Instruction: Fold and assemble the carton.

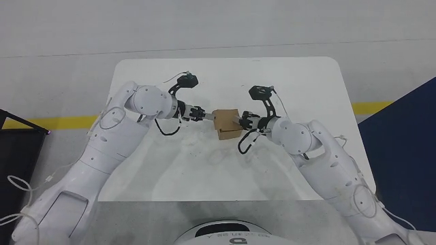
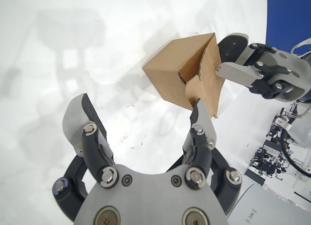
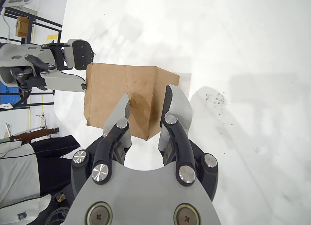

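A small brown cardboard carton (image 1: 225, 124) stands partly folded at the middle of the white table (image 1: 272, 82). In the left wrist view the carton (image 2: 167, 80) shows an open side with loose flaps. My left gripper (image 2: 143, 111) is open just left of it, and one fingertip (image 2: 197, 108) touches a flap's lower corner. My right gripper (image 3: 147, 104) is part open at a folded flap ridge of the carton (image 3: 109, 82) from the right side. The right gripper (image 2: 224, 59) is seen with its fingers apart at that flap in the left wrist view. The left gripper (image 3: 83, 72) sits at the carton's left edge.
The table has rounded corners and dark scuff marks (image 3: 215, 98) near the carton. A black rack (image 1: 13, 126) stands off its left edge, and a blue mat (image 1: 402, 136) lies beyond its right edge. Bare tabletop lies in front of and behind the carton.
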`<state>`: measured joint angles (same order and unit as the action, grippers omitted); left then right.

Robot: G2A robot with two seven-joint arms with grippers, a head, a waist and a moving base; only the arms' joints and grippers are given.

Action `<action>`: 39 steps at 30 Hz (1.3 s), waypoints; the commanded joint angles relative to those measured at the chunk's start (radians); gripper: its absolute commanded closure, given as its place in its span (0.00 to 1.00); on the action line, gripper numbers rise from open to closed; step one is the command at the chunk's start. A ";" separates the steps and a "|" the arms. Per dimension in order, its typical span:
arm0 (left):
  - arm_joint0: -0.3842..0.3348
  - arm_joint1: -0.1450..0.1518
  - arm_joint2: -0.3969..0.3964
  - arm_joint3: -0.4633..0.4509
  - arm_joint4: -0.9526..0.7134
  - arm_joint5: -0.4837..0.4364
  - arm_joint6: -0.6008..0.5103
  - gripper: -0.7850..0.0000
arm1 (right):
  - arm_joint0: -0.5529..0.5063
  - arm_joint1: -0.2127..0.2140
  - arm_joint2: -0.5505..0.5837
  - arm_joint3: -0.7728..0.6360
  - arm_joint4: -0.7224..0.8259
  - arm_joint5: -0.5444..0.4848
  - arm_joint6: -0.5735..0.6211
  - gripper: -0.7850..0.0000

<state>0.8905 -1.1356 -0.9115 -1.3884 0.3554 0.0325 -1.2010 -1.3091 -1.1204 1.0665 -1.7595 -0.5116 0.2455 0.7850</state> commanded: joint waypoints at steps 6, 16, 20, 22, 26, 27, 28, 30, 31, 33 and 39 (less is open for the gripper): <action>-0.015 -0.009 0.027 0.029 -0.010 -0.008 0.005 0.00 | -0.005 -0.001 0.006 -0.003 0.019 -0.004 0.009 0.59; -0.029 -0.015 0.035 0.049 -0.029 -0.022 0.020 0.00 | 0.005 -0.005 -0.009 -0.011 0.019 -0.001 0.020 0.58; -0.025 -0.010 0.021 0.056 -0.032 -0.025 0.023 0.00 | 0.008 -0.007 -0.009 -0.007 0.033 0.004 0.021 0.58; -0.018 -0.005 0.009 0.054 -0.027 -0.028 0.022 0.00 | 0.011 -0.008 -0.007 0.000 0.047 0.010 0.023 0.57; 0.002 0.006 -0.020 0.038 -0.021 -0.030 0.018 0.00 | 0.019 -0.011 -0.007 0.014 0.069 0.029 0.022 0.56; 0.006 0.009 -0.026 0.033 -0.019 -0.028 0.016 0.00 | 0.021 -0.012 -0.008 0.016 0.074 0.030 0.021 0.56; 0.010 0.011 -0.031 0.028 -0.017 -0.027 0.014 0.00 | 0.023 -0.013 -0.008 0.019 0.077 0.031 0.022 0.56; 0.017 0.015 -0.039 0.017 -0.013 -0.025 0.012 0.00 | 0.027 -0.014 -0.009 0.025 0.083 0.033 0.021 0.56; 0.020 0.016 -0.043 0.012 -0.012 -0.023 0.012 0.00 | 0.029 -0.014 -0.010 0.028 0.085 0.034 0.022 0.56; 0.026 0.019 -0.048 0.004 -0.009 -0.020 0.012 0.00 | 0.031 -0.015 -0.011 0.030 0.088 0.035 0.021 0.56; 0.022 0.018 -0.034 -0.001 -0.003 -0.014 -0.006 0.00 | 0.033 -0.017 -0.010 0.036 0.101 0.034 0.021 0.56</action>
<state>0.9168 -1.1157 -0.9522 -1.3890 0.3547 0.0187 -1.2051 -1.2759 -1.1368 1.0557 -1.7244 -0.4147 0.2809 0.8057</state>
